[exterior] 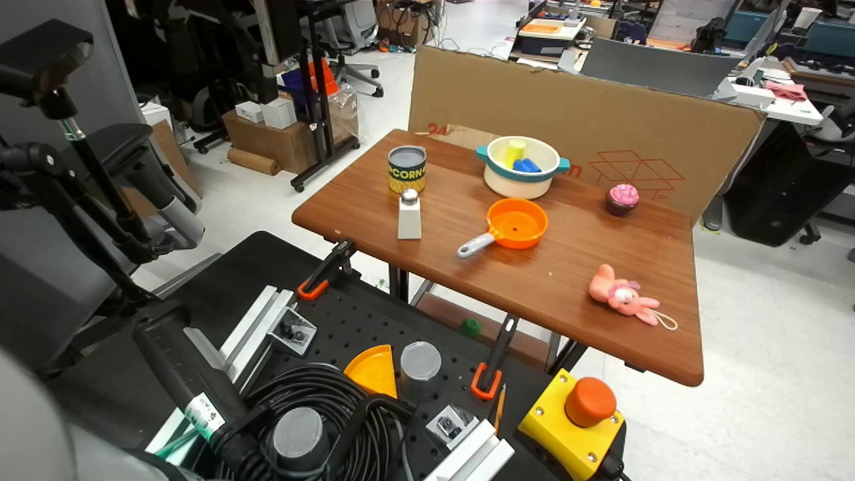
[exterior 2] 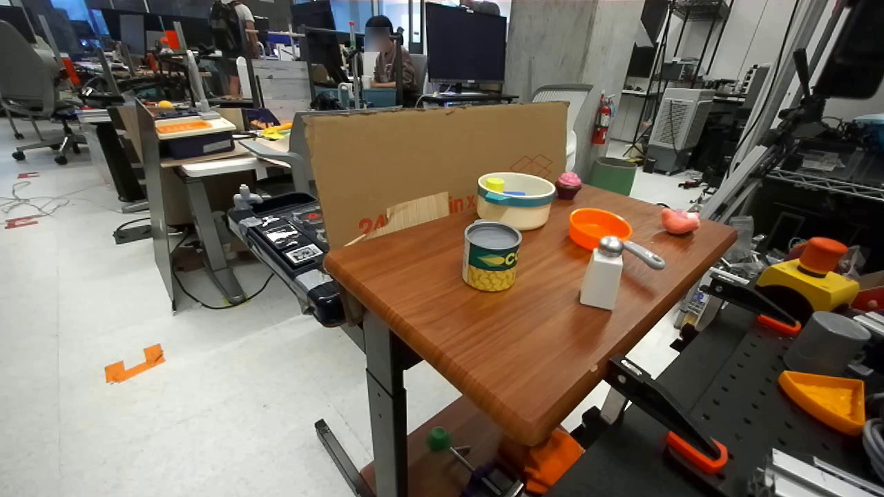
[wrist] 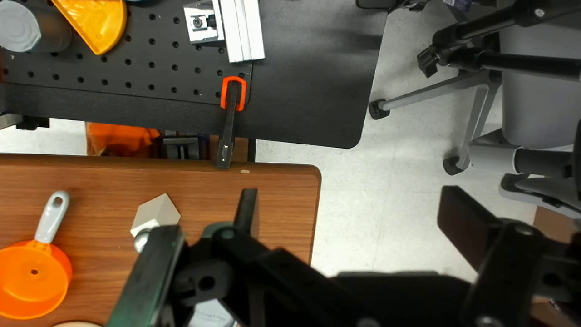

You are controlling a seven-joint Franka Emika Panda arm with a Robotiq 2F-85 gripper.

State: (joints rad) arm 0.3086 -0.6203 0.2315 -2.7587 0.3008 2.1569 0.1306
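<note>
A wood-grain desk (exterior: 574,260) spans mid-frame in an exterior view, a cardboard panel (exterior: 521,100) upright along its far edge. Across the lower half of the wrist view, the gripper (wrist: 349,209) is spread wide and holds nothing. In an exterior view, a cream pot (exterior: 514,184) stands at upper centre, an orange saucepan (exterior: 516,224) below it, a corn can (exterior: 407,175) left of the pot, a pink bunny toy (exterior: 621,294) lower right of centre. A salt shaker (wrist: 156,212), partly covered by the gripper, stands left of centre in the wrist view. A toy cupcake (exterior: 622,199) sits right of the pot.
</note>
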